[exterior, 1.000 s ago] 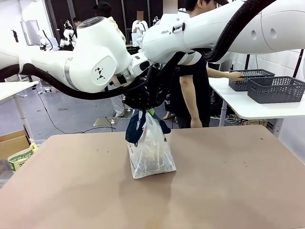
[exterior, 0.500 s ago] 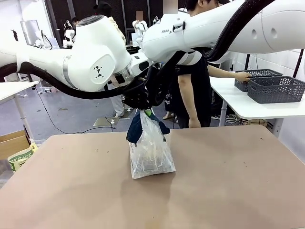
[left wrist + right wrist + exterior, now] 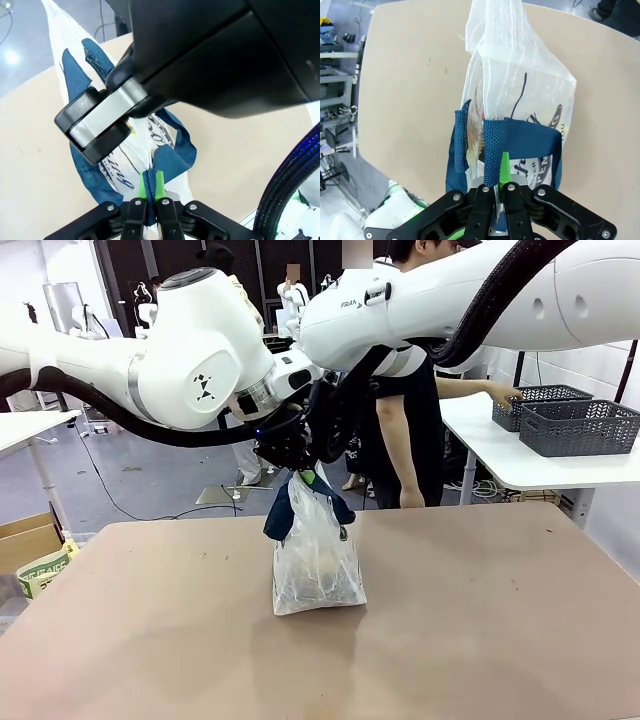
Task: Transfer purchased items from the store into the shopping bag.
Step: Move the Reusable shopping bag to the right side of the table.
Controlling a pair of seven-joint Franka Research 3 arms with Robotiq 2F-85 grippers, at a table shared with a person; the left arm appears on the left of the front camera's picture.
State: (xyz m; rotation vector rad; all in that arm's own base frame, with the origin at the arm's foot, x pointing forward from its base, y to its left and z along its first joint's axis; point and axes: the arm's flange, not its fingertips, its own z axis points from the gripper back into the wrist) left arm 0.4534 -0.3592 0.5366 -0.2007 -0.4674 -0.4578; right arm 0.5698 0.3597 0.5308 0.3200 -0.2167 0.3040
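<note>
The shopping bag (image 3: 316, 570), whitish translucent plastic with navy straps, stands upright mid-table. Both grippers hold its handles just above its mouth. My left gripper (image 3: 292, 470) is shut on one navy strap (image 3: 150, 176), green pads pressed together on it (image 3: 150, 186). My right gripper (image 3: 498, 176) is shut on the other strap (image 3: 492, 142); it also appears as the black and silver fingers (image 3: 100, 125) in the left wrist view. Purchased items show only dimly through the plastic (image 3: 479, 125). Two dark grey lattice baskets (image 3: 580, 427) sit on a side table; I cannot tell which is the store.
A person stands at the far side, one hand (image 3: 503, 393) on the farther basket (image 3: 540, 400) on the white side table (image 3: 520, 465) at right. The brown tabletop (image 3: 480, 620) is bare around the bag. A cardboard box (image 3: 30, 540) sits on the floor at left.
My left gripper has shut on its strap. The bag's top has been drawn tighter and narrower. The person slid the farther basket a little to the right.
</note>
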